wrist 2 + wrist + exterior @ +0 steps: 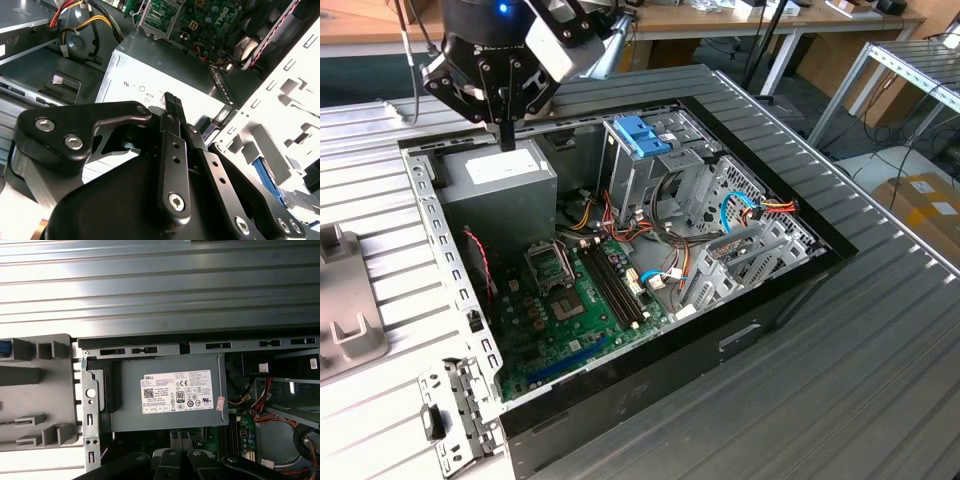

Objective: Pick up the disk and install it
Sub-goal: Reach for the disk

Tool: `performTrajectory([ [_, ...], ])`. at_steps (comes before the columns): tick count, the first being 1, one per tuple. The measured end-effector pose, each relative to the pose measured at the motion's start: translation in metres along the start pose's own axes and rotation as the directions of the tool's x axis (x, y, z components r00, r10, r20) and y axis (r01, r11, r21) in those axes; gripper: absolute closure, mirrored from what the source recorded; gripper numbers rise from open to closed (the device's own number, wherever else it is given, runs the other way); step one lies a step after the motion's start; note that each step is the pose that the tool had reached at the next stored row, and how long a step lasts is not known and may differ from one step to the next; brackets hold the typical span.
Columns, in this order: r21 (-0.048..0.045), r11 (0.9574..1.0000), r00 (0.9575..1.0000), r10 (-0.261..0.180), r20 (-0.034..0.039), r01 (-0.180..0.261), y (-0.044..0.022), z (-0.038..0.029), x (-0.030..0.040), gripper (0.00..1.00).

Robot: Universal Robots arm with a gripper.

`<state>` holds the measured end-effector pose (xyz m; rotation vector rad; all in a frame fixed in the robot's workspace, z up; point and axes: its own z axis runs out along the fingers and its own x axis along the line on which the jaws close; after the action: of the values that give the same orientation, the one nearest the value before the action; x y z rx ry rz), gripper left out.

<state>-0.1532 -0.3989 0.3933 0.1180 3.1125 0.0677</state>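
Hanging over the grey power-supply box (495,175) in a corner of the open computer case (670,375), the tool (507,138) in the exterior view has its fingers pressed together on nothing. The case lies on a ribbed counter (880,400), with a grey holder (345,300) toward the exterior view's left.

In the second wrist view the closed tool (171,102) points at the box (150,75), and a blue strip (265,177) shows beyond the perforated case frame (280,100).

In the first wrist view a blue edge at the holder's (35,355) rim is, I judge, the disk (3,347), though I cannot be sure. That puts it outside the case, well apart from the tool. It should be stiff, fairly heavy and sensitive to knocks, best gripped across its 2 long edges.
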Motion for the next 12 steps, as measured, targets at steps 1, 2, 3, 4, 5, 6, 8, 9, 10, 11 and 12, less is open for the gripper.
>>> performTrajectory([
  [1, 0.0000, 1.0000, 1.0000, 0.000, 0.0000, 0.000, 0.0000, 0.0000, 0.0005, 0.90],
  [2, 0.0000, 1.0000, 1.0000, 0.000, 0.0000, 0.000, -0.0001, 0.0000, 0.0012, 0.90],
  [3, 0.0000, 1.0000, 1.0000, 0.000, 0.0000, 0.000, -0.0001, 0.0000, 0.0018, 0.90],
  [4, 0.0000, 1.0000, 1.0000, 0.000, 0.0000, 0.000, -0.0002, -0.0001, 0.0023, 0.90],
  [5, 0.0001, 1.0000, 1.0000, 0.000, 0.0000, 0.000, -0.0002, -0.0001, 0.0030, 0.90],
  [6, 0.0000, 1.0000, 1.0000, 0.000, 0.0000, 0.000, -0.0003, -0.0001, 0.0035, 0.90],
  [8, 0.0000, 1.0000, 1.0000, 0.000, 0.0000, 0.000, -0.0004, -0.0001, 0.0047, 0.90],
  [9, 0.0000, 1.0000, 1.0000, 0.000, 0.0000, 0.000, -0.0004, -0.0002, 0.0054, 0.90],
  [10, 0.0000, 1.0000, 1.0000, 0.000, 0.0000, 0.000, -0.0005, -0.0002, 0.0060, 0.90],
  [11, 0.0000, 1.0000, 1.0000, 0.000, 0.0000, 0.000, -0.0005, -0.0002, 0.0072, 0.90],
  [12, 0.0000, 1.0000, 1.0000, 0.000, 0.0000, 0.000, -0.0006, -0.0002, 0.0078, 0.90],
])
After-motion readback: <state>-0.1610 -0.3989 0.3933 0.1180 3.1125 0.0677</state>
